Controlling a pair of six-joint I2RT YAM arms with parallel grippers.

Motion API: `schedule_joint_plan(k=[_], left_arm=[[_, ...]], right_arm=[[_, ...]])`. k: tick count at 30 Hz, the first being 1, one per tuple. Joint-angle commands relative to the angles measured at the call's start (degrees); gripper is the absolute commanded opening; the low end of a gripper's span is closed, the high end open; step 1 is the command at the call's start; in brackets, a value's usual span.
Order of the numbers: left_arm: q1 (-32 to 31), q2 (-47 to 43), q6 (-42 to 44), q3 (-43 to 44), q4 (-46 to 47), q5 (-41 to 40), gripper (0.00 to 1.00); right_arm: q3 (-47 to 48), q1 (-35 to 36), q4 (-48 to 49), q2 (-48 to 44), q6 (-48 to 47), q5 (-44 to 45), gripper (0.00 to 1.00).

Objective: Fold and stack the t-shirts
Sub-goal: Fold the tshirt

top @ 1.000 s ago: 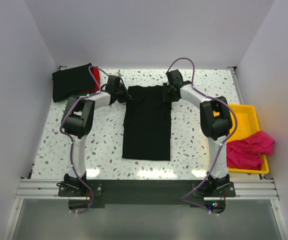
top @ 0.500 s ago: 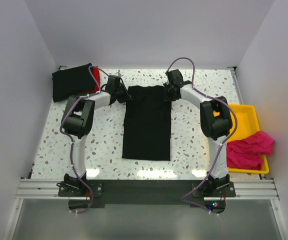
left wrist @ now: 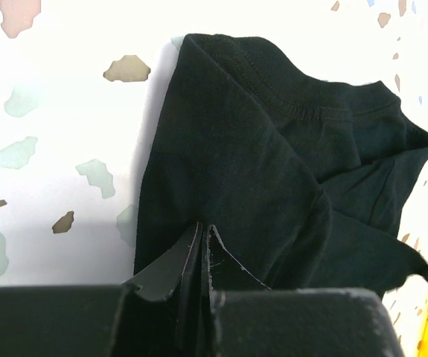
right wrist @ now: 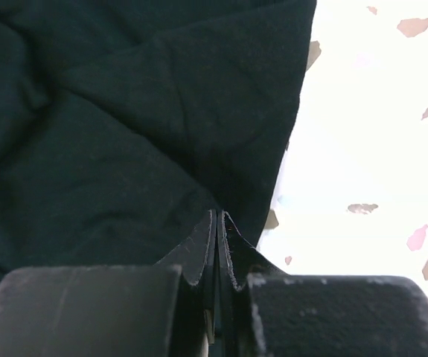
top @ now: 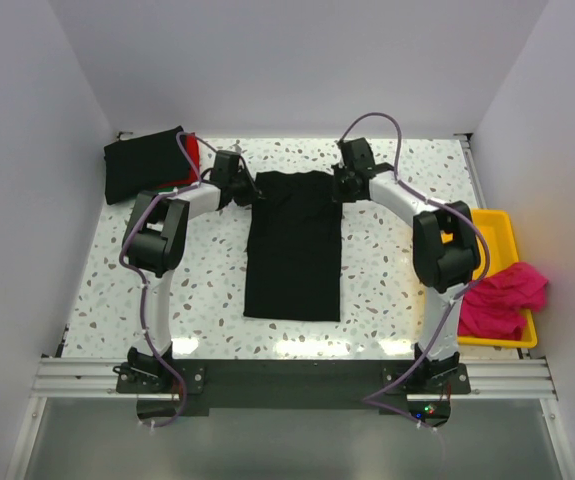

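A black t-shirt (top: 294, 245) lies flat mid-table, folded into a long narrow strip. My left gripper (top: 251, 188) is at its far left corner. In the left wrist view the gripper (left wrist: 203, 227) is shut, its tips pinching the black cloth (left wrist: 273, 149) near the collar. My right gripper (top: 340, 184) is at the far right corner. It is shut (right wrist: 219, 214) on the shirt's edge (right wrist: 124, 134). A folded black shirt (top: 142, 166) lies on a red one (top: 193, 150) at the far left. A magenta-pink shirt (top: 499, 296) lies crumpled at the right. No green shirt shows.
A yellow plastic tray (top: 492, 232) stands at the right edge under the pink shirt. White walls close in the table at the back and sides. Both arms reach over the speckled tabletop (top: 217, 270) on either side of the strip.
The right arm's elbow has swung outward to the right and its gripper has shifted slightly right. The left arm and the shirt have not visibly moved.
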Motion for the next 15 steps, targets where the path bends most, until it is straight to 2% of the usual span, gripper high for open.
schedule_joint_plan(k=[1, 15], left_arm=[[1.38, 2.39, 0.55, -0.29, -0.41, -1.56, 0.08], [1.46, 3.27, 0.29, -0.38, -0.41, -1.29, 0.08]], right_arm=[[-1.05, -0.34, 0.51, -5.56, 1.64, 0.85, 0.00], [-6.50, -0.34, -4.86, -11.54, 3.31, 9.72, 0.00]])
